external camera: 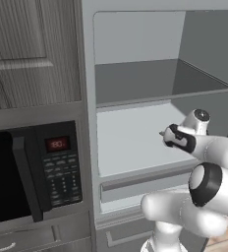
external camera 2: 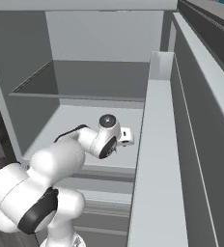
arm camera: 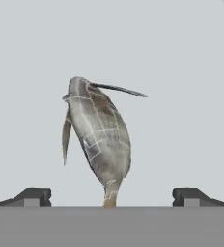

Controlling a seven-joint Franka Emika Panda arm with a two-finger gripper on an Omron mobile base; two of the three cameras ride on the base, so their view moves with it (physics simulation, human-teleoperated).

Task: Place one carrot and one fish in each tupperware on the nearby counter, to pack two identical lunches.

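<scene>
The fish point(arm camera: 100, 144) is lying on pale shelf point(arm camera: 181, 72), tail cut off below; gripper point(arm camera: 112, 197) is hovering wide open — fingertips point(arm camera: 34, 197) flanking it, untouched.

Base pair flanking shelves point(external camera: 130, 142) — (hand close-up)

White glossy arm point(external camera: 219, 150), rounded segments, dark joint bands, round grey wrist cap, small dark fingers point(arm camera: 34, 197)
</scene>
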